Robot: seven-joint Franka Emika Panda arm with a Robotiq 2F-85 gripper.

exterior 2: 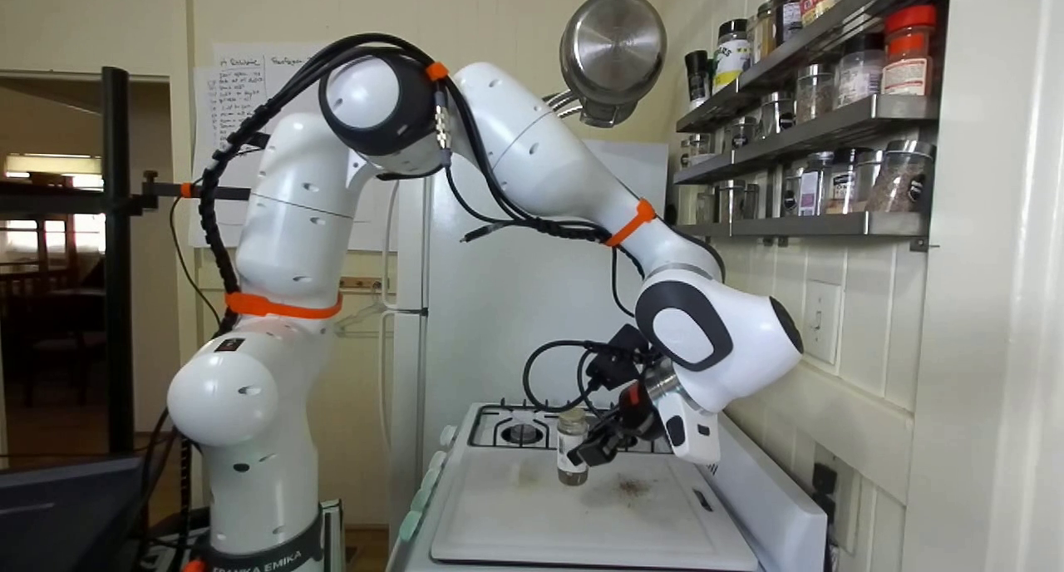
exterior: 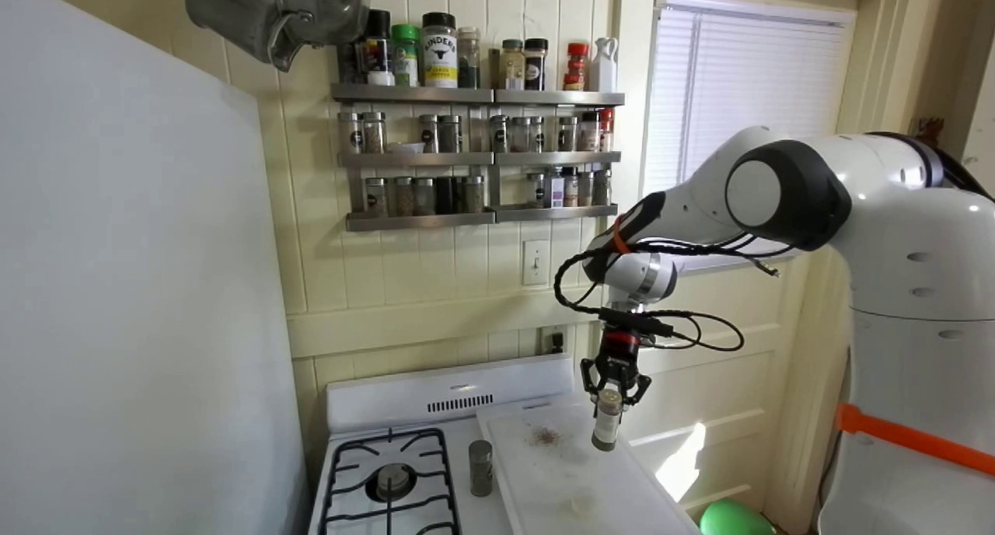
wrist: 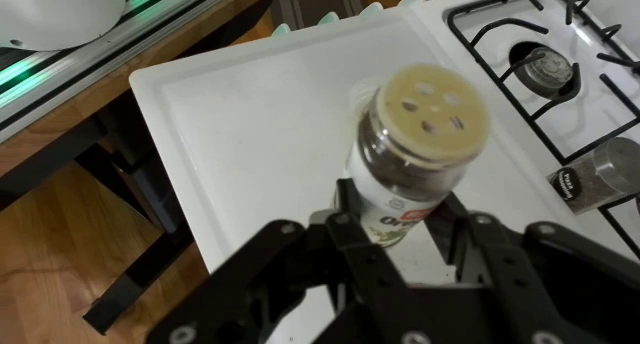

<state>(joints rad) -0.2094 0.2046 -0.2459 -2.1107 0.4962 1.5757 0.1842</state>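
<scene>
I see the fingers (wrist: 349, 204) pinch a spice jar (wrist: 400, 184), long axis near upright, holed cap (wrist: 435, 116) uppermost; only the wrist view shows "Pizza Seasoning" on another jar (wrist: 595, 178).

wrist: close behind hand (wrist: 399, 200), downward | exterior views: farther, both sharing stove (exterior: 389, 407)

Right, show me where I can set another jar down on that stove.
The white board has its widest bare patch between the green knobs, the brown spill and its edge farthest from the burner. Above the board, the pincer with the held jar may get in the way. It's crowded beside the burner, where the seasoning jar stands.
</scene>
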